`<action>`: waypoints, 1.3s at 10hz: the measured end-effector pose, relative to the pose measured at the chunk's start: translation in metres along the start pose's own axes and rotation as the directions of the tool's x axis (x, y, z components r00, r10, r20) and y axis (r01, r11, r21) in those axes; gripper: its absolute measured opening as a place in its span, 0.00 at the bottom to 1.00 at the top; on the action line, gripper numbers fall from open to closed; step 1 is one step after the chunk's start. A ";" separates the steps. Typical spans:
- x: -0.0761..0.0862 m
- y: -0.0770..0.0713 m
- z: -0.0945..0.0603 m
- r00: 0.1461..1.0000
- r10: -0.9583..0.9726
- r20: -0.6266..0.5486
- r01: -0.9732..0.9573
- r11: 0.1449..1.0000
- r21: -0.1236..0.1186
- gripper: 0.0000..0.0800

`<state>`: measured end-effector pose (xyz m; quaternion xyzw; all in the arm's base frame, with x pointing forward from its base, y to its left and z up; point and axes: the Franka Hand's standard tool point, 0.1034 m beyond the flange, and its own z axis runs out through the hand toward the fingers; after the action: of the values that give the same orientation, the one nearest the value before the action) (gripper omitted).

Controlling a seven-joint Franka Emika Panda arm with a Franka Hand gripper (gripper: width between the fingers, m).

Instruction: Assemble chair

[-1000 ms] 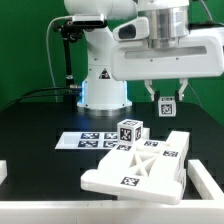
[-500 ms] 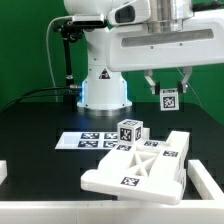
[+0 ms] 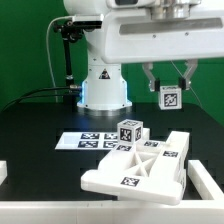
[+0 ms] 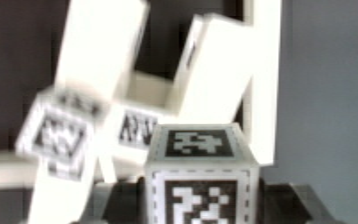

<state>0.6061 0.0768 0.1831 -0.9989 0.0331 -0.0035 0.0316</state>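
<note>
A black table (image 3: pixel 40 120) carries everything, with a bright green backdrop behind it and the white robot base (image 3: pixel 103 85) standing at the rear. The marker board (image 3: pixel 88 140) lies flat on the table in front of that base. White edges show at the table's corners on both sides (what they belong to is unclear).

The gripper (image 3: pixel 167 88) hangs high above the table toward the exterior view's right, its fingers pinching a small tagged chair block (image 3: pixel 168 97) between them; the wrist view shows the same block (image 4: pixel 197 170) close up, clamped on both sides. The partly built chair (image 3: pixel 140 165) lies on the table well below and toward the exterior view's left of the gripper, with a tagged cube (image 3: pixel 129 131) standing on its rear part.
</note>
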 end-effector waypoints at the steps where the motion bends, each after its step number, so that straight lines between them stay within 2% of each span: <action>1: 0.014 -0.004 -0.012 0.999 -0.034 -0.028 0.033 0.999 -0.017 0.35; 5: 0.013 -0.002 -0.008 0.999 -0.034 -0.024 0.033 0.999 -0.022 0.35; 7: 0.015 -0.002 0.015 0.999 -0.044 -0.018 0.043 0.998 -0.042 0.35; 9: 0.013 -0.002 0.030 0.999 -0.031 -0.017 0.030 0.998 -0.050 0.35; 11: 0.009 -0.010 0.039 1.000 -0.023 -0.013 0.022 0.998 -0.050 0.35; 13: 0.009 -0.010 0.044 1.000 -0.021 -0.011 0.021 0.998 -0.054 0.35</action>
<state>0.6164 0.0886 0.1403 -0.9997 0.0228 -0.0086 0.0046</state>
